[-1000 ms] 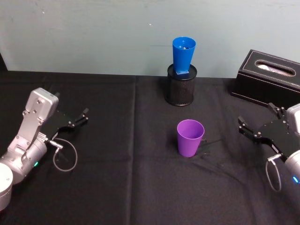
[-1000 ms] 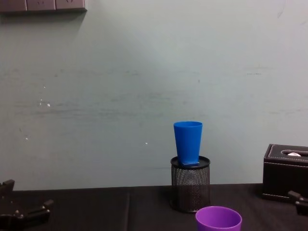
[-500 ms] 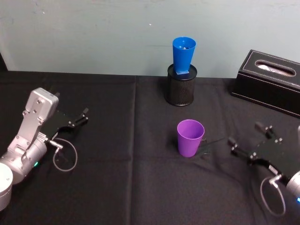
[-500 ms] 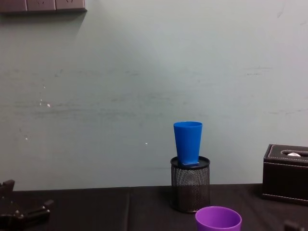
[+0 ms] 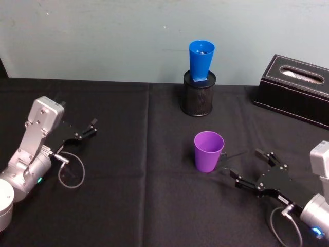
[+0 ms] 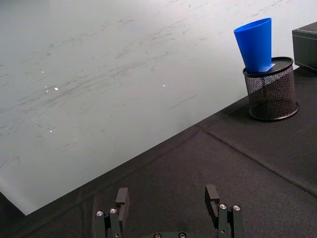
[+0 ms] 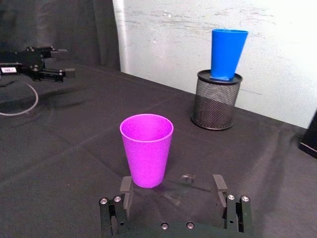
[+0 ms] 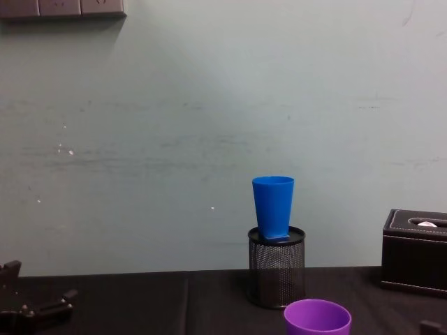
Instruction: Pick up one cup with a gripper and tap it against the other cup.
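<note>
Right gripper (image 5: 243, 163): low over the black cloth (image 5: 128, 206), fingers (image 7: 126, 186) spread wide, holding nothing.

Purple cup (image 5: 208, 151): upright, mouth up, on the cloth just ahead of the right fingertips. It is apart from them and not yet between them. In the right wrist view it stands nearer one finger than the other. Only bare cloth lies between tips and cup, with a small crease or fleck there; I cannot tell which.

Blue cup (image 5: 201, 60): well beyond the purple cup from those fingertips, close to the pale wall (image 5: 103, 36). It is standing mouth up on the flat top of a black mesh pen holder (image 5: 199, 99), so it sits raised above the cloth. The purple cup lies between the right fingers and this stack.

Black tissue box (image 5: 295, 90): off to the outer side of the right fingers and farther back, level with the pen holder, well apart from both cups.

Left gripper (image 5: 94, 127): parked near the far left of the cloth, fingers (image 6: 122, 196) also wide and empty, pointing toward the wall, well left of the pen holder. Both cups are well apart from its tips, with open cloth between. A cable loop (image 5: 69, 172) lies on the cloth behind it, beside the silver arm (image 5: 33, 139).
</note>
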